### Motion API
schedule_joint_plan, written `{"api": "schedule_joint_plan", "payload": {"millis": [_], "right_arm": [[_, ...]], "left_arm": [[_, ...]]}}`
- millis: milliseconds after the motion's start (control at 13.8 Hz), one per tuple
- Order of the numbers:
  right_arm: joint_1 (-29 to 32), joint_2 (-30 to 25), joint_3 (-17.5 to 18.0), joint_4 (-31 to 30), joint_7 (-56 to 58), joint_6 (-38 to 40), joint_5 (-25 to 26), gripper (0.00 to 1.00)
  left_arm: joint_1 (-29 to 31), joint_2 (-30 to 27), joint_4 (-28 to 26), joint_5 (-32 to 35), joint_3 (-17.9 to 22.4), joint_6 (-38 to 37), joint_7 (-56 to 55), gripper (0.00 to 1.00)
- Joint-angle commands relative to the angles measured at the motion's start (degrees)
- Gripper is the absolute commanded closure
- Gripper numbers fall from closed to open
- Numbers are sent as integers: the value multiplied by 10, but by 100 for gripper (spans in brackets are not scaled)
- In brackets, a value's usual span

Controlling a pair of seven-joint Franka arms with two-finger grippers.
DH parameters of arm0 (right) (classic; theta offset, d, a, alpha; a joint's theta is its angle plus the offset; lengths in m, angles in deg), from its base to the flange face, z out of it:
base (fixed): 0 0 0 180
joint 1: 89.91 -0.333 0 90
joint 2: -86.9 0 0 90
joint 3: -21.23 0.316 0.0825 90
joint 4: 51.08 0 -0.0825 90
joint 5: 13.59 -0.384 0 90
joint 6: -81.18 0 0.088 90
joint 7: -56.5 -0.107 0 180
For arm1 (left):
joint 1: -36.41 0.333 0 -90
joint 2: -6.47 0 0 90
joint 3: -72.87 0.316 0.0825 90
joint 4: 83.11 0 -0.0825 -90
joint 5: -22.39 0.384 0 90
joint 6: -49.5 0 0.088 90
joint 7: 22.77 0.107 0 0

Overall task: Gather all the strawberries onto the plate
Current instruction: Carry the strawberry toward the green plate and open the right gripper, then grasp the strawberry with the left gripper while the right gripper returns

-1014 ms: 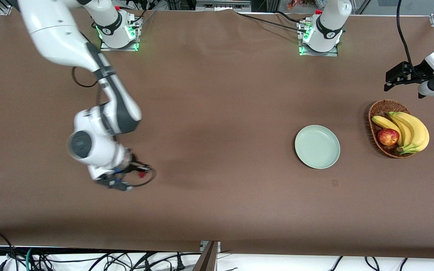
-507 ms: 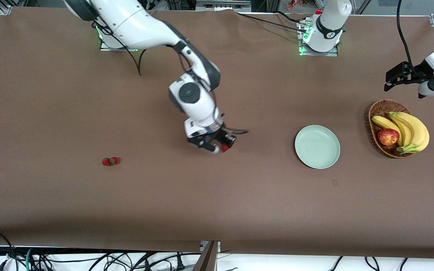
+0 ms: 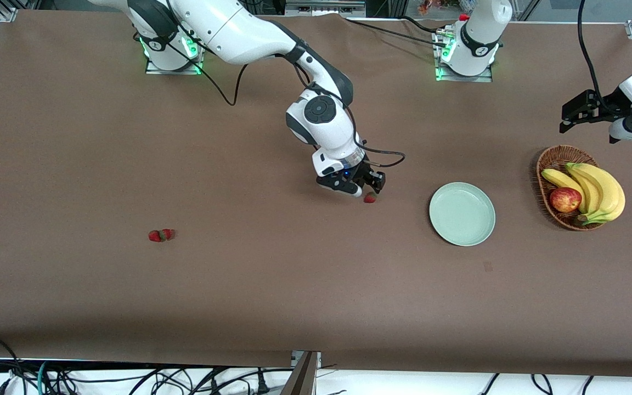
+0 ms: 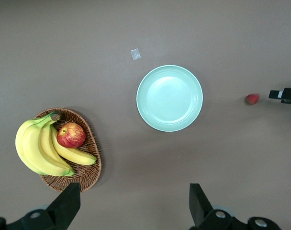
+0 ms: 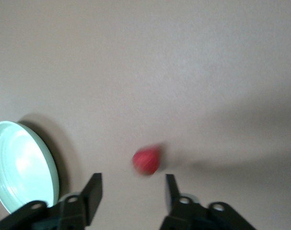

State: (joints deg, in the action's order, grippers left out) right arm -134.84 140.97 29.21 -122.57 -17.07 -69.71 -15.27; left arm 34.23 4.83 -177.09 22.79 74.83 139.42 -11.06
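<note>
The pale green plate [image 3: 462, 214] [image 4: 169, 98] [image 5: 16, 163] lies bare on the brown table. My right gripper [image 3: 368, 187] [image 5: 131, 184] hovers beside it, toward the right arm's end, with its fingers open. One strawberry [image 3: 370, 198] [image 5: 146, 160] [image 4: 252, 99] is just past the fingertips, free of them and outside the plate; it looks blurred, so I cannot tell whether it rests on the table. Two more strawberries [image 3: 154, 236] [image 3: 167, 233] lie touching each other, far toward the right arm's end. My left gripper [image 3: 571, 112] [image 4: 133, 203] waits open above the table beside the basket.
A brown wicker basket [image 3: 560, 159] [image 4: 90, 167] holds bananas [image 3: 601, 189] and a red apple [image 3: 565, 199], at the left arm's end beside the plate. A small mark [image 3: 487, 266] sits on the cloth, nearer the front camera than the plate.
My right arm swung from the strawberry pile toward the plate with one strawberry in shut fingers. The fingers have now opened and the strawberry has left them. The left arm has not moved.
</note>
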Motion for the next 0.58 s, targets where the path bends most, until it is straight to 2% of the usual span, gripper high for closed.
{"api": "schedule_joint_plan", "payload": {"millis": [0,290,507], "right_arm": [[9,1,-14,28,0,8,-1,0],[89,-35,-15,29,60,69,2,0],[162,-48,-14,28,187,154,0,0]], "left_arm": [[1,6,16,-8,-5,-10,2,0],[-4,14,20,-14,-5,-8,7,0],[-26,67,21,-21,-13,-8,6,0]]}}
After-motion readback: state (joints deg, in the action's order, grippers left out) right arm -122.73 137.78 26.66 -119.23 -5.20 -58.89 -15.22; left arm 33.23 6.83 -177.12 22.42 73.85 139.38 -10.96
